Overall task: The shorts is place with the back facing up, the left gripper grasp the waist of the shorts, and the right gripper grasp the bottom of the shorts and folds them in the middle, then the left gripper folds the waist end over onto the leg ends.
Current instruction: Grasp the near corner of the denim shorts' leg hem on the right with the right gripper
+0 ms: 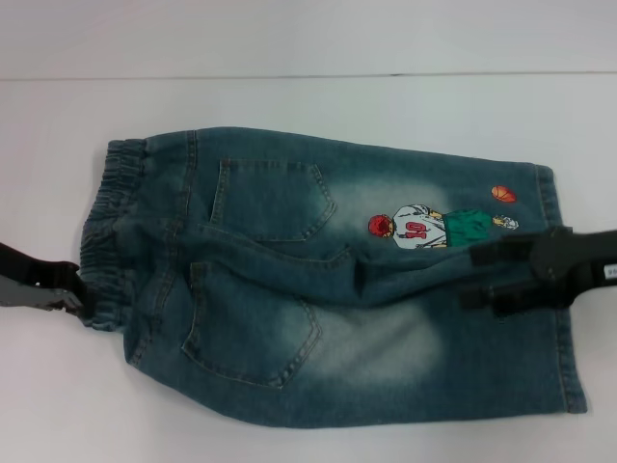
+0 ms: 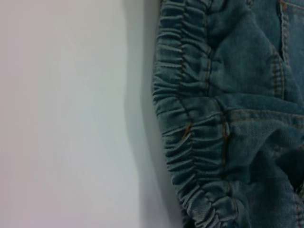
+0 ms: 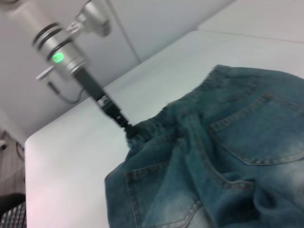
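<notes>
shorts (image 1: 328, 289): lay pockets-up on table (image 1: 308, 106)
left hand (image 1: 72, 294): pinched waist (image 1: 111, 231) at table's left side
right hand (image 1: 482, 275): over leg hems (image 1: 564, 289), open

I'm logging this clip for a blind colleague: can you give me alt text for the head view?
Faded blue denim shorts lie back-up on a white table, the gathered waist to the robot's left and the leg ends to its right. The left hand meets the waist edge; the right hand sits over the leg ends near the embroidered figure.
</notes>
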`<state>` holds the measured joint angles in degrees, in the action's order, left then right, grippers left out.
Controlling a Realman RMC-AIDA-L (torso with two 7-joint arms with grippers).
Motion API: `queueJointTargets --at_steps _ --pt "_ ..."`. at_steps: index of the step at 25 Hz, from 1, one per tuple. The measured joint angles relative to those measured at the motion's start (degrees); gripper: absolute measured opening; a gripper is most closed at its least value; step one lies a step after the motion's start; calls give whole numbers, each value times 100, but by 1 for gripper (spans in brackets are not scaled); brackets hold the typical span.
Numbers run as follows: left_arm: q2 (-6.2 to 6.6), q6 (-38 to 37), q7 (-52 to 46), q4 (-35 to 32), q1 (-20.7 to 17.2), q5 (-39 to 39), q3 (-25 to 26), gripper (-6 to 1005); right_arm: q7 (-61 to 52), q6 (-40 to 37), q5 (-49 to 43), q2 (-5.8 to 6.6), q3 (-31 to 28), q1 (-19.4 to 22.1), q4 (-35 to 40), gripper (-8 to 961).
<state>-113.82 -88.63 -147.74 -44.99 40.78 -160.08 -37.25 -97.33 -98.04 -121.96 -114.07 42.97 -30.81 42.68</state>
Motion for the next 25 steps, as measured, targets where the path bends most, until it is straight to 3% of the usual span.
queueJointTargets --at_steps 7,14,25 --pt "42 -97 -1 -47 87 83 17 36 -1361 -263 -781 243 -22 -272 591 945" --pt "88 -142 -22 -70 221 121 33 36 -1332 -751 -2288 232 -23 -491 905 946" --pt "115 -145 -38 -71 343 121 34 34 -1197 -1162 -3159 209 63 -527 760 945"
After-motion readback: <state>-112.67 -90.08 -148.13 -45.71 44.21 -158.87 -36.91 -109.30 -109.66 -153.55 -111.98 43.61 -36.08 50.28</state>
